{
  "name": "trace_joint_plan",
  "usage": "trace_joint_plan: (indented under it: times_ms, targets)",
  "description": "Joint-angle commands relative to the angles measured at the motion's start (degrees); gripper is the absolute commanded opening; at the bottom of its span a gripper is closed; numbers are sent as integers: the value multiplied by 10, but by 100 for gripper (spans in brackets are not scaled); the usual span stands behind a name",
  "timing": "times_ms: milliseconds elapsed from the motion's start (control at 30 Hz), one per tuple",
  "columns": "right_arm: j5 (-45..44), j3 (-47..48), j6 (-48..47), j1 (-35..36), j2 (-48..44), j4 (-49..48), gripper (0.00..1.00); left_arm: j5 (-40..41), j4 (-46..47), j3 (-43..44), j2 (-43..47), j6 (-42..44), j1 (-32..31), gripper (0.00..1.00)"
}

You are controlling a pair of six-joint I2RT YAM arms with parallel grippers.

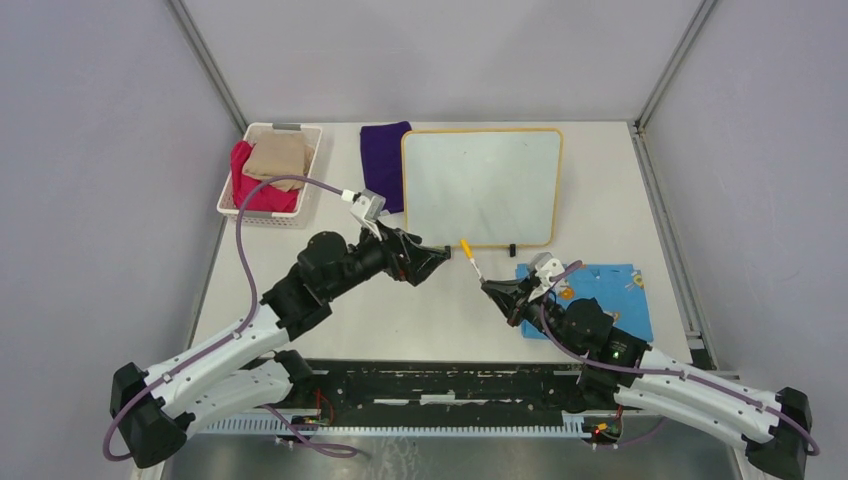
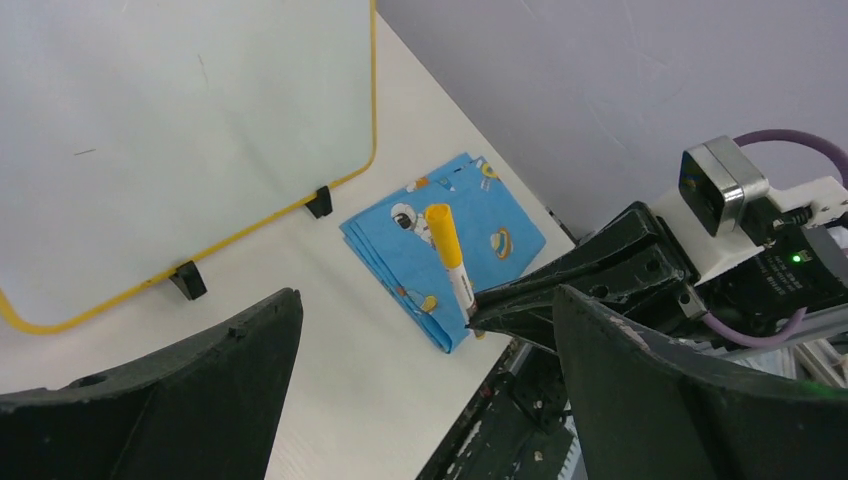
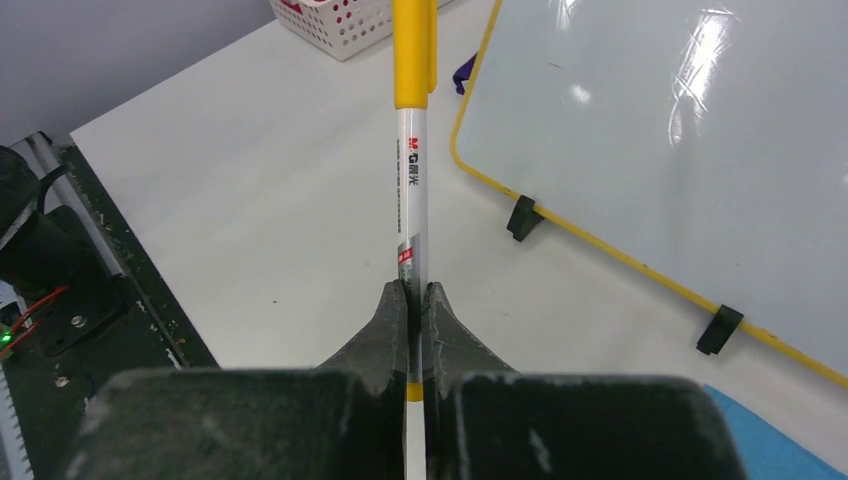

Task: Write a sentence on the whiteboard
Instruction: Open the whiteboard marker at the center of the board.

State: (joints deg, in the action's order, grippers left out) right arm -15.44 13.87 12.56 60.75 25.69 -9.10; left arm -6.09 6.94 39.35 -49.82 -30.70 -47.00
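Note:
The whiteboard [image 1: 482, 186] stands at the back centre, white with a thin yellow frame and black clip feet. It also shows in the left wrist view [image 2: 150, 130] and the right wrist view [image 3: 680, 130]. No sentence shows on it; the surface looks blank. My right gripper [image 1: 490, 287] is shut on a white marker with a yellow cap [image 1: 468, 254], cap still on and pointing up toward the board [image 3: 413, 150]. My left gripper [image 1: 443, 254] is open and empty, just left of the marker's cap [image 2: 445, 240].
A blue cartoon-print cloth [image 1: 600, 292] lies under the right arm. A purple cloth [image 1: 384, 160] sits left of the board. A white basket [image 1: 268, 210] with red and tan cloths stands at the back left.

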Motion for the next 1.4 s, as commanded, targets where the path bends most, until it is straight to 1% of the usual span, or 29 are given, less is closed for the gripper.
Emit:
trace_joint_plan:
  times_ms: [0,233,367,467,567,667,767,833,967,1100,1200,1367]
  targets:
    - [55,5,-5,2,16,-81,0,-35,73,0,17,-52,-2,100]
    - [102,29,2,3,33,-116,0,-54,64,23,-9,-90,-2,100]
    - [119,47,1,2,36,-117,0,-87,42,58,-26,-94,-2,100]
    - [138,57,0,2,42,-119,0,-80,37,63,-19,-86,-2,100]
    - [152,59,3,2,45,-126,0,-59,44,50,-1,-73,-2,99]
    - [153,58,6,3,45,-130,0,-54,55,37,9,-71,-2,97]
    - [173,58,6,3,44,-134,0,-106,90,31,7,-80,-2,94]
    - [180,57,3,3,44,-139,0,-145,111,36,-5,-87,-2,90]
    - [197,62,4,3,50,-143,0,-174,131,45,-26,-93,-2,85]
    - [206,60,7,3,48,-144,0,-190,150,50,-37,-97,-2,81]
    - [198,57,11,3,39,-149,0,-192,145,51,-44,-98,-2,78]
    - [148,46,10,3,9,-150,0,-180,136,34,-28,-100,-2,77]
